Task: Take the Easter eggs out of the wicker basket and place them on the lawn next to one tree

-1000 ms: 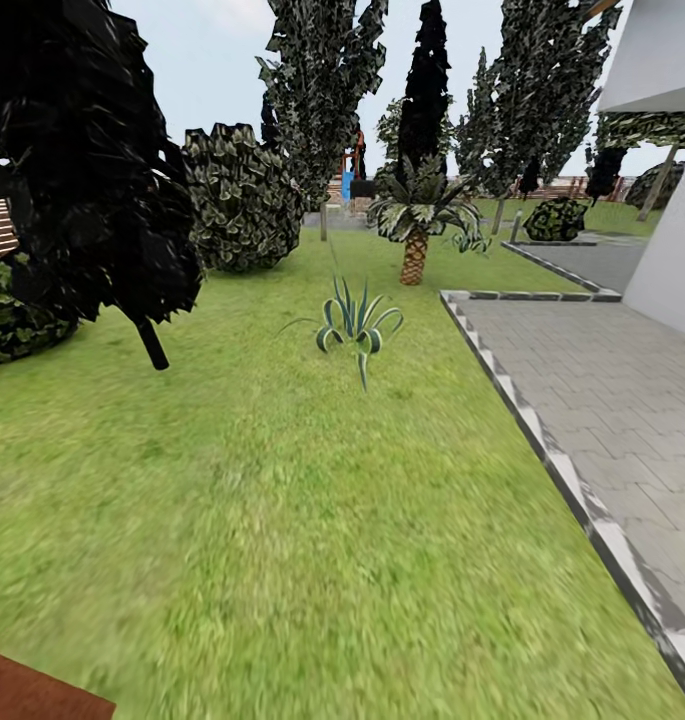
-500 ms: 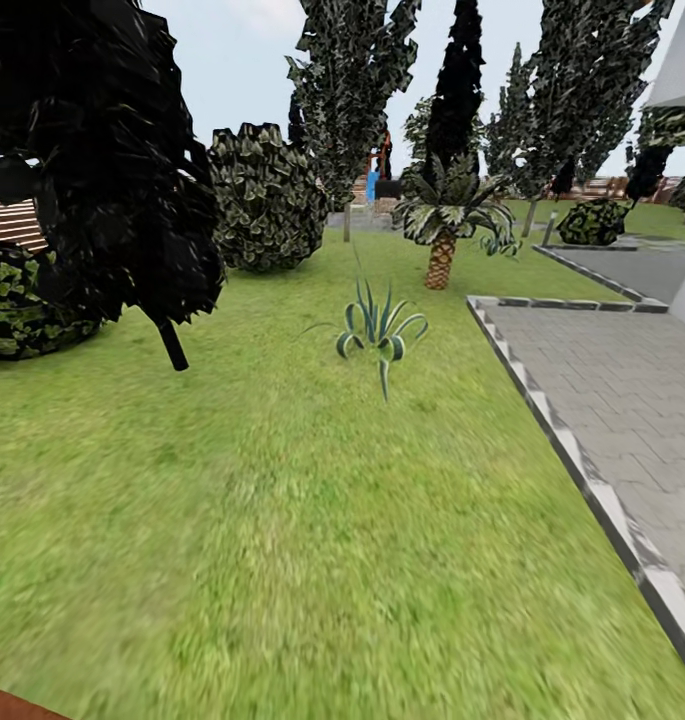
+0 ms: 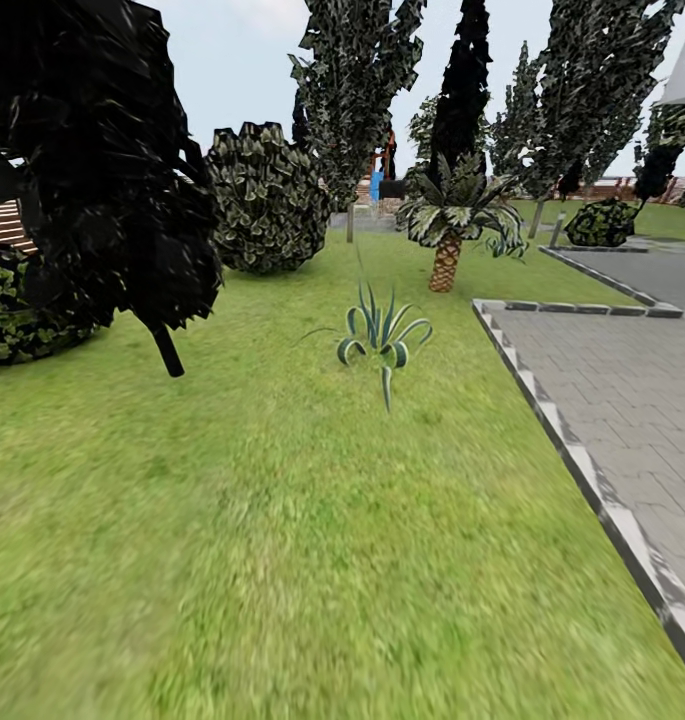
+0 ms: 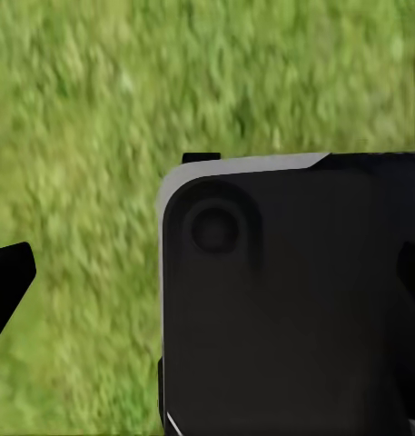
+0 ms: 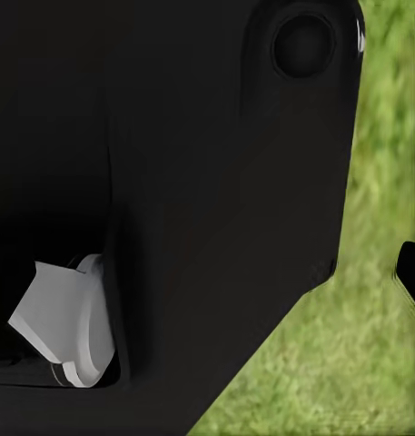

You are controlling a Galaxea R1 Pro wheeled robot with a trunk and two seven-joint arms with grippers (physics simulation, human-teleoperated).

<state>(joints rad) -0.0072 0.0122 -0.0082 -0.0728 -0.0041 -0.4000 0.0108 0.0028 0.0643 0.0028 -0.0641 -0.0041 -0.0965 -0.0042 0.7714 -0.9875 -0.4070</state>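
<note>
The lawn (image 3: 282, 520) takes up most of the head view, a wide stretch of mottled green grass running from the near edge back toward the garden's far trees. Along its right side lies a grey paved patio (image 3: 622, 400), set off from the grass by a pale stone kerb (image 3: 572, 460). On the left stands a tree with a thin black trunk (image 3: 167, 350) under a heavy mass of dark foliage, and behind it a slatted brown fence (image 3: 0, 225) shows between the leaves. Farther back a round speckled bush (image 3: 267, 200) sits on the grass, with tall dark, pale-speckled trees (image 3: 357, 80) rising behind it. A palm with a scaly brown trunk (image 3: 443, 262) stands near the patio's far corner. Near the middle of the lawn grows a small spiky plant (image 3: 382, 340) with striped blue-green leaves, well apart from the black-trunked tree and the kerb.

The wrist views look down on blurred grass past dark robot bodywork. In the left wrist view a black fingertip (image 4: 7, 277) pokes in at one edge; in the right wrist view a black fingertip (image 5: 411, 272) shows likewise. Whether either claw is released or clenched cannot be told.
</note>
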